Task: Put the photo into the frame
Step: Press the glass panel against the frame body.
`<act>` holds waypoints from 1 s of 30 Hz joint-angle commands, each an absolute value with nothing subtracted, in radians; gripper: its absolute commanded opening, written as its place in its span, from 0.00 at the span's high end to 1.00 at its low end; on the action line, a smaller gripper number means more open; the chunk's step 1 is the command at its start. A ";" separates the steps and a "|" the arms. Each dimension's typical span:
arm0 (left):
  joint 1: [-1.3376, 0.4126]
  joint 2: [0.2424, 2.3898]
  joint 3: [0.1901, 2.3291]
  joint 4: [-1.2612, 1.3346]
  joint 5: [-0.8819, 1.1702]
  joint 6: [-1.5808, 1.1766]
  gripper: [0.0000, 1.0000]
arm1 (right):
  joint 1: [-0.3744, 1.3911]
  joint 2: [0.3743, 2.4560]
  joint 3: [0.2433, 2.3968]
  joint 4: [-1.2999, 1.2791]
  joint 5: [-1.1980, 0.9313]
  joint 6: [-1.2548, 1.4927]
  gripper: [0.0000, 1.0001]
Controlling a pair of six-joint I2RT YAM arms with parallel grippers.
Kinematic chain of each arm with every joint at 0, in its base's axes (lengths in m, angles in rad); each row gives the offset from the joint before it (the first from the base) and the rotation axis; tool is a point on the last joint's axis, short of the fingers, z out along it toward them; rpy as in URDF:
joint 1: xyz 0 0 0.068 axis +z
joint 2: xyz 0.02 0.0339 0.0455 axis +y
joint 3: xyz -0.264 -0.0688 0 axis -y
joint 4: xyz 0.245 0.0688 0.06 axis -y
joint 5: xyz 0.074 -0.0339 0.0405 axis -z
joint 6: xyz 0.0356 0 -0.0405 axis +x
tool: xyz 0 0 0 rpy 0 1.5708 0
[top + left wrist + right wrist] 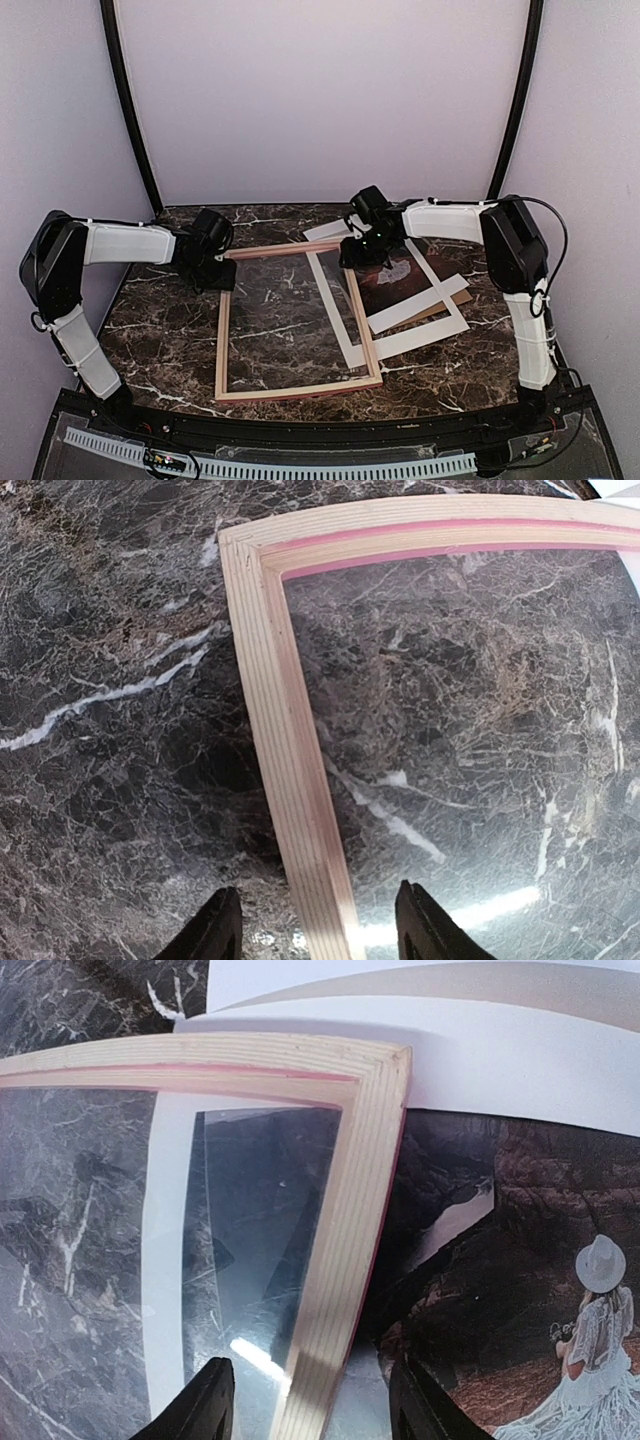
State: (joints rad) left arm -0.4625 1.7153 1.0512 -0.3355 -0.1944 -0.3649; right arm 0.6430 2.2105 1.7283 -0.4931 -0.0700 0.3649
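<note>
Left gripper (318, 925): open, straddling left rail of thin pale-wood rectangular frame (300, 386)
Right gripper (310, 1400): open too, astride right rail
Sepia white-bordered paper photo (395, 278): partly under frame, on marble tabletop (160, 320)

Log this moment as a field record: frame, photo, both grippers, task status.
frame: lies flat on the marble table, bare-wood side up
photo: lies to the right of the frame, its left part under the frame's right rail
left gripper: open, jaws either side of the frame's left rail, near the far-left corner
right gripper: open, jaws either side of the right rail, near the far-right corner
task status: photo not yet in the frame
</note>
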 commanded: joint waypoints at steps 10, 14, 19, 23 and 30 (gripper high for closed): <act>-0.457 1.705 1.075 -0.342 -0.189 -0.357 0.45 | 0.643 2.246 1.728 -0.516 -0.029 0.329 0.58; -0.457 1.709 1.072 -0.341 -0.188 -0.361 0.45 | 0.647 2.242 1.709 -0.515 -0.016 0.327 0.61; -0.457 1.714 1.072 -0.338 -0.188 -0.360 0.45 | 0.672 2.241 1.697 -0.522 0.036 0.324 0.62; -0.457 1.719 1.068 -0.338 -0.188 -0.362 0.45 | 0.686 2.244 1.695 -0.529 0.048 0.327 0.63; -0.457 1.717 1.052 -0.333 -0.188 -0.365 0.45 | 0.685 2.236 1.723 -0.543 0.070 0.318 0.63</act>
State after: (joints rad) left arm -0.4625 1.7214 1.0615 -0.3344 -0.1913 -0.3622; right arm 0.6819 2.2326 1.7142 -0.5045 0.0360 0.3317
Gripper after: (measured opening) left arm 0.550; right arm 0.367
